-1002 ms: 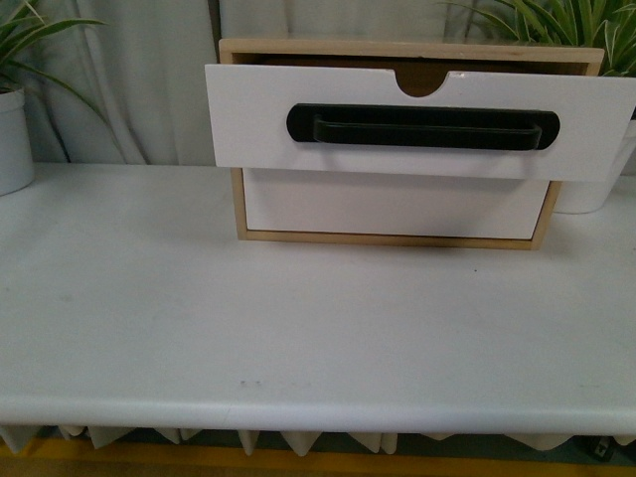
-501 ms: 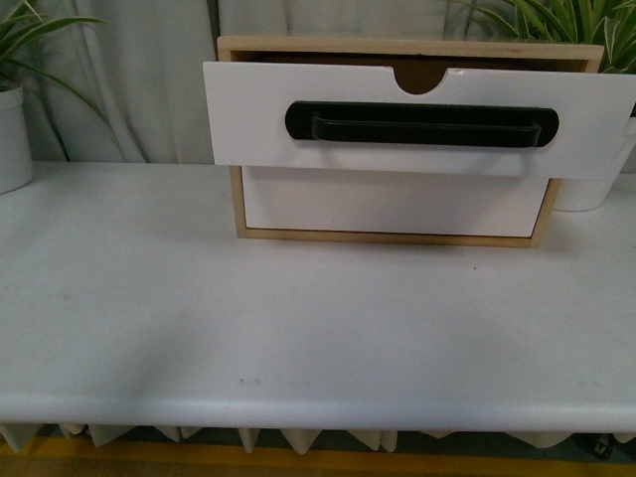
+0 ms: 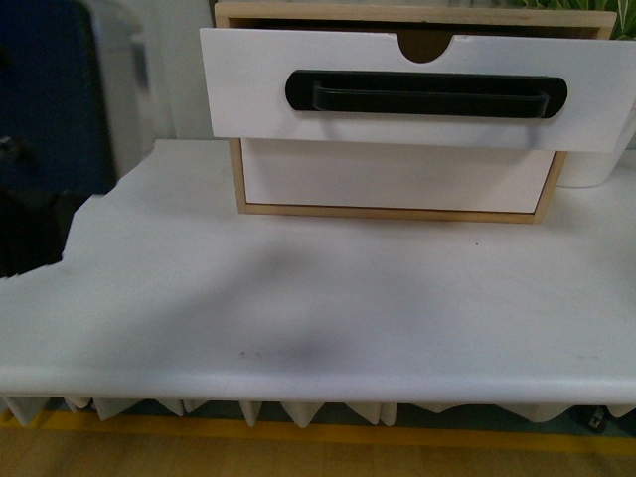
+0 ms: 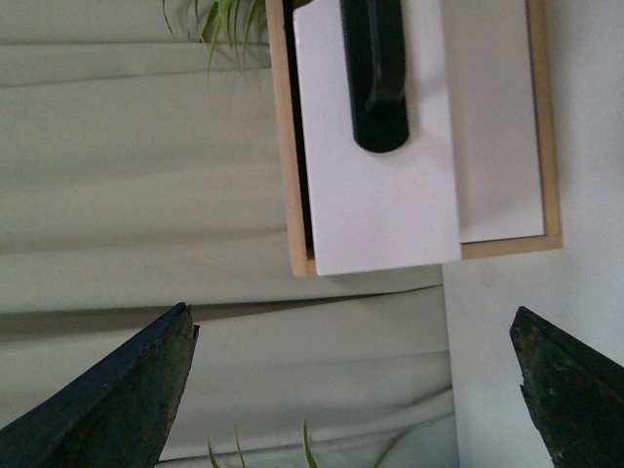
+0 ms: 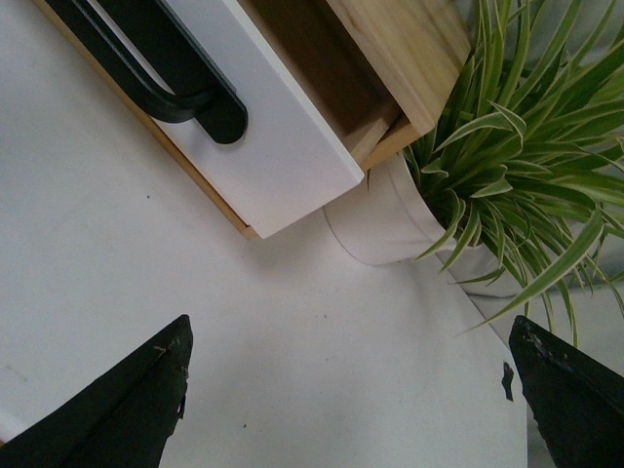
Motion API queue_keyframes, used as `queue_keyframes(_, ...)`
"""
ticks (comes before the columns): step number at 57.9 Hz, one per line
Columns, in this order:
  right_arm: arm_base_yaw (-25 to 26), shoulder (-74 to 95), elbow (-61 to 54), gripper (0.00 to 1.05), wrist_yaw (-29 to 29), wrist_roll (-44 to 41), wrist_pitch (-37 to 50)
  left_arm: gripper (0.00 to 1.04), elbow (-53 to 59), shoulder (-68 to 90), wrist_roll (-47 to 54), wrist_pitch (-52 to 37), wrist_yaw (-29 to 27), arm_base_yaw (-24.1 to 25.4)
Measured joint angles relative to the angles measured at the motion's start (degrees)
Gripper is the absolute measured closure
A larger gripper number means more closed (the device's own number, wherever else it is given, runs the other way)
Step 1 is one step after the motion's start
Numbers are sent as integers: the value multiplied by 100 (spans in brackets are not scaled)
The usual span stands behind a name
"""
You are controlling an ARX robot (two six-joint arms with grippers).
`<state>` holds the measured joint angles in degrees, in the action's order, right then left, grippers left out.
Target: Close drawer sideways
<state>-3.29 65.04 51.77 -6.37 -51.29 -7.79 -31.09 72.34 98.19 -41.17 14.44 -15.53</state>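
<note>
At the far left of the front view a dark, blurred shape (image 3: 40, 149) covers the corner of the white table (image 3: 318, 298); it is too smeared to tell what it is. To its right, at the back of the table, stands a wooden cabinet (image 3: 298, 14). The drawer (image 3: 248, 89) is the upper one. It is pulled out toward the camera, its white front overhanging the plain lower drawer front (image 3: 393, 177). Its long black handle (image 3: 427, 94) runs across the middle, and the half-round notch (image 3: 425, 45) sits at the top edge. A white pot (image 3: 596, 169) shows just beside the cabinet's right side.

The left gripper (image 4: 353, 351) hangs with its jaws wide apart and nothing between them, well apart from the drawer's end. The right gripper (image 5: 351, 351) is likewise spread and empty above the table. In the right wrist view the drawer's other end and a green plant (image 5: 526, 146) lie ahead of it.
</note>
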Motion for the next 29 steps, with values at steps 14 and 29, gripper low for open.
queue_keyframes(14, -35, 686, 575, 9, -9, -48, 2, 6, -927, 750, 101, 90, -190, -258)
queue_keyframes(29, -37, 1082, 887, 9, -31, -149, -79, 6, -1519, 1237, 118, 173, -238, -345)
